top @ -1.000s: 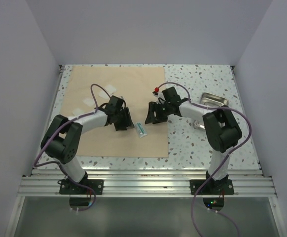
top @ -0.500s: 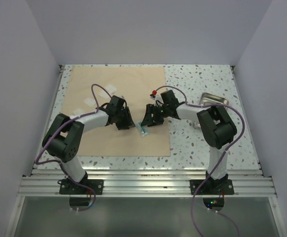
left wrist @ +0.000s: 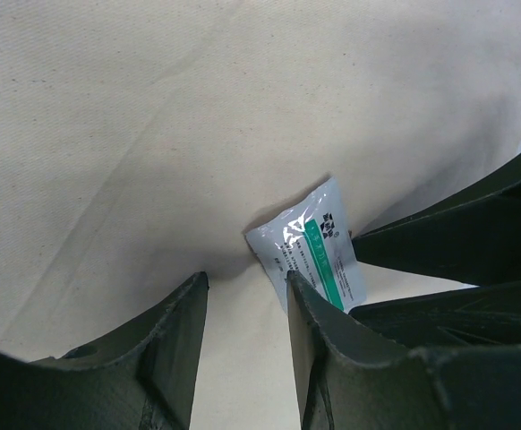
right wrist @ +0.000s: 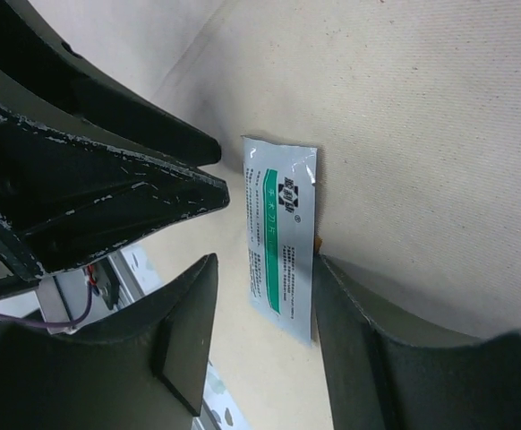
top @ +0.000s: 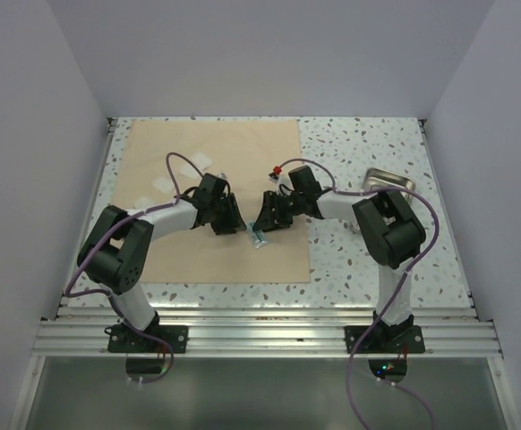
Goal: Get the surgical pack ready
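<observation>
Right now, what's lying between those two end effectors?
A small packet, flat on the tan sheet. The top view shows it between them; both wrist views confirm.

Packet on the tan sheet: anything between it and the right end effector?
Nothing visible. The packet lies flat on the tan sheet, in the gap between the open fingers of the right end effector. The left end effector sits close beside the packet's far end, on the opposite side.
</observation>
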Robot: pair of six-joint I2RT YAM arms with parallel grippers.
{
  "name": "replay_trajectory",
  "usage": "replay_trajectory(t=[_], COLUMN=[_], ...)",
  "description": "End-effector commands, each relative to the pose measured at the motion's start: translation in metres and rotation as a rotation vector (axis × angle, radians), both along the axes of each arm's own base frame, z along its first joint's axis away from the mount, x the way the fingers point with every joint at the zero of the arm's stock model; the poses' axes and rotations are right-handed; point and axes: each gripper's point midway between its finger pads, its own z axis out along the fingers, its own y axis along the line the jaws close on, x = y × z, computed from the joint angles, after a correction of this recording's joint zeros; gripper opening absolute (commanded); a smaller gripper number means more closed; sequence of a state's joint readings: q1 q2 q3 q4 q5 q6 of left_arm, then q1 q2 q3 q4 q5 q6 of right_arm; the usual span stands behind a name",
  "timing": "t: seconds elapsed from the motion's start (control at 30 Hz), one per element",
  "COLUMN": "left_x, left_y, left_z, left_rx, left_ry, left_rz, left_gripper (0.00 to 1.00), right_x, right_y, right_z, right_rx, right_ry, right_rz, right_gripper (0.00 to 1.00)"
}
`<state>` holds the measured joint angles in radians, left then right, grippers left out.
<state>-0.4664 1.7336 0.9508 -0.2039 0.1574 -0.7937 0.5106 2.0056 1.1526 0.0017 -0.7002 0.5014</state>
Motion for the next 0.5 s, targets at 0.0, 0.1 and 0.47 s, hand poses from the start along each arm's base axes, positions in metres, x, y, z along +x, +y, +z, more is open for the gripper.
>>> replay_trajectory(t=[0.0, 0.1, 0.47], left_x=[-0.0152, -0.0162, -0.0180], left_y=[0.0071, 0.0073, 0.0077], left_z=[-0.0267, -0.0279, -0.0300], left_rx=[0.045, 0.043, 0.042], left_ry=[0.059, 0.059, 0.060], left_rz=[-0.004, -0.005, -0.008], left_gripper=[0.45, 0.45, 0.44], right_x=[-0.0026, -0.0023, -0.0093], right_y=[0.0080, 0.0106, 0.0152], right_z=[0.0074, 0.0125, 0.0160], right_rx=[0.049, 0.081, 0.104], right_ry=[-0.002, -0.008, 0.014], right_rz=[0.008, 0.010, 0.013], right_gripper=[0.50, 0.46, 0.39])
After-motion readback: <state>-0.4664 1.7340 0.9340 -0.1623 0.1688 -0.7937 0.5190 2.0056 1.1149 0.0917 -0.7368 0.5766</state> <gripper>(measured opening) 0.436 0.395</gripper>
